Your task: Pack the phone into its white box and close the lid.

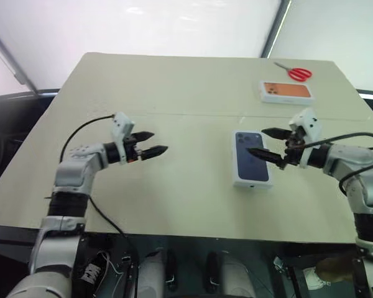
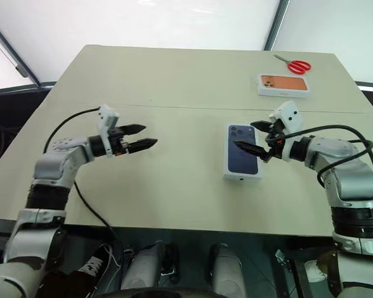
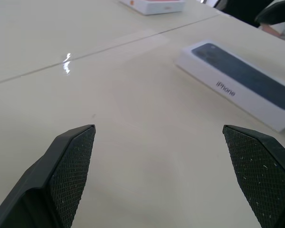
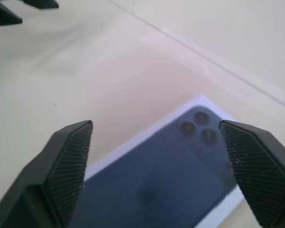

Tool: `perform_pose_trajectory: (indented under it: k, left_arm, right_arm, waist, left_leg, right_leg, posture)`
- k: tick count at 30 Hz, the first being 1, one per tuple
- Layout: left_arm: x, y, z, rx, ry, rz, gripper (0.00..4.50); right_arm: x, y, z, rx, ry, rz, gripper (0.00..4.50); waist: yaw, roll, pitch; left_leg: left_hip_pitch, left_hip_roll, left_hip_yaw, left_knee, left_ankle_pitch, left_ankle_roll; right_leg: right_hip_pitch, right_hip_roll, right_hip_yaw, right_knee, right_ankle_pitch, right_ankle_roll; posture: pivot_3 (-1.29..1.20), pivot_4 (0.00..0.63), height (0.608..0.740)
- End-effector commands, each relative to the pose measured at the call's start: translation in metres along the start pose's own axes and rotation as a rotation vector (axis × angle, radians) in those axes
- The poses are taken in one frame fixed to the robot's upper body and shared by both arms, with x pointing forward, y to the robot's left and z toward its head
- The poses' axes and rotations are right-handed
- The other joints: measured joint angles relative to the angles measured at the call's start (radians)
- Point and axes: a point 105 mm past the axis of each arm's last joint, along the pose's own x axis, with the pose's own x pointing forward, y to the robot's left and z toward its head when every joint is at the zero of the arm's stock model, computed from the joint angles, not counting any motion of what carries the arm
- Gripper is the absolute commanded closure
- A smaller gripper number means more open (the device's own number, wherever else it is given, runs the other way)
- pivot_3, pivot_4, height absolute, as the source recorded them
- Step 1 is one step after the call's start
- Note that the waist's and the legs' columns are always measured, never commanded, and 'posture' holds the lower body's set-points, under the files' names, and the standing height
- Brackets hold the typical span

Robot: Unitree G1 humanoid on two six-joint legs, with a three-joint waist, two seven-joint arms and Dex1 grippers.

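The white box [image 1: 252, 182] lies closed on the table right of centre. The lid [image 1: 250, 156] sits on it, its dark blue phone picture facing up. The phone is hidden. My right gripper [image 1: 256, 141] hovers open just over the lid's right edge, nothing between its fingers; in the right wrist view the lid [image 4: 171, 175] lies right under those fingertips [image 4: 71, 142]. My left gripper [image 1: 159, 141] stands open and empty well to the left of the box, pointing toward it, and the left wrist view has the lid [image 3: 242, 71] some way beyond its fingers.
Another white box with an orange phone picture [image 1: 286, 91] lies at the far right of the table, red scissors [image 1: 296, 73] just behind it. A seam [image 1: 186, 115] crosses the tabletop. Black cables trail from both arms.
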Motion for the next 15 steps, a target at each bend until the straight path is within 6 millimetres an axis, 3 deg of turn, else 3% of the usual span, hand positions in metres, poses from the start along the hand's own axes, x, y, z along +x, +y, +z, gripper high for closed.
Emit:
perform_pose_trajectory:
  k: [1,15]
  left_arm:
    - [-0.02,-0.002,0.019,0.059,-0.057,-0.01,0.0]
    - [-0.092,-0.001,-0.004,0.068,-0.002,0.211,0.0]
  right_arm:
    - [-0.013,0.004,0.008,-0.081,-0.041,0.043,0.05]
    - [-0.059,-0.023,-0.031,-0.099,0.096,-0.053,0.05]
  waist:
    - [-0.001,0.0,0.0]
    - [-0.008,0.001,0.001]
  left_leg:
    - [0.0,0.0,0.0,0.0,0.0,0.0]
    - [0.001,0.0,0.0,-0.001,-0.002,-0.004]
  right_leg:
    - [0.0,0.0,0.0,0.0,0.0,0.0]
    - [-0.001,-0.002,0.001,0.0,-0.002,-0.003]
  posture:
    - [0.0,0.15,0.738]
    - [0.0,0.15,0.738]
